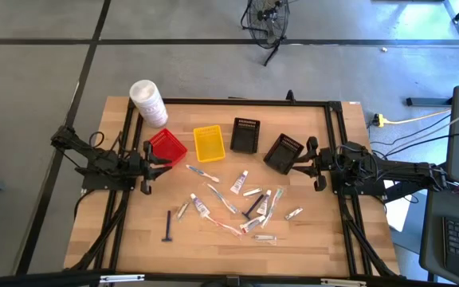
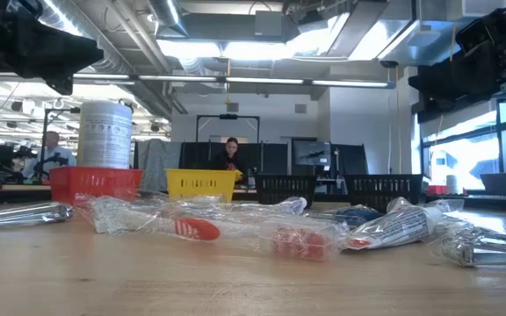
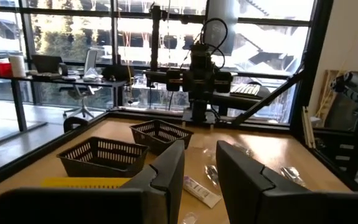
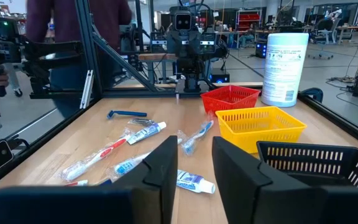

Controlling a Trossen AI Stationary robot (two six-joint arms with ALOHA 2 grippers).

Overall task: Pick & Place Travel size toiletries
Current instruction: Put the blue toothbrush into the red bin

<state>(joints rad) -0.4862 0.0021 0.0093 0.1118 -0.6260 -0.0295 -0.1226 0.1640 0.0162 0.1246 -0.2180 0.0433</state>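
The travel size toiletries lie scattered flat on the middle and near part of the wooden table: white mini tubes, clear-wrapped toothbrushes and sachets, and a dark razor toward the near left. They also fill the low view as wrapped toiletries. My left gripper hangs open at the table's left side, by the red basket. My right gripper hangs open at the right side, by a black basket. Neither touches anything.
A big white tub stands at the far left. A red basket, a yellow basket and two black baskets sit in a row behind the toiletries. A black frame rims the table. People show in the room behind.
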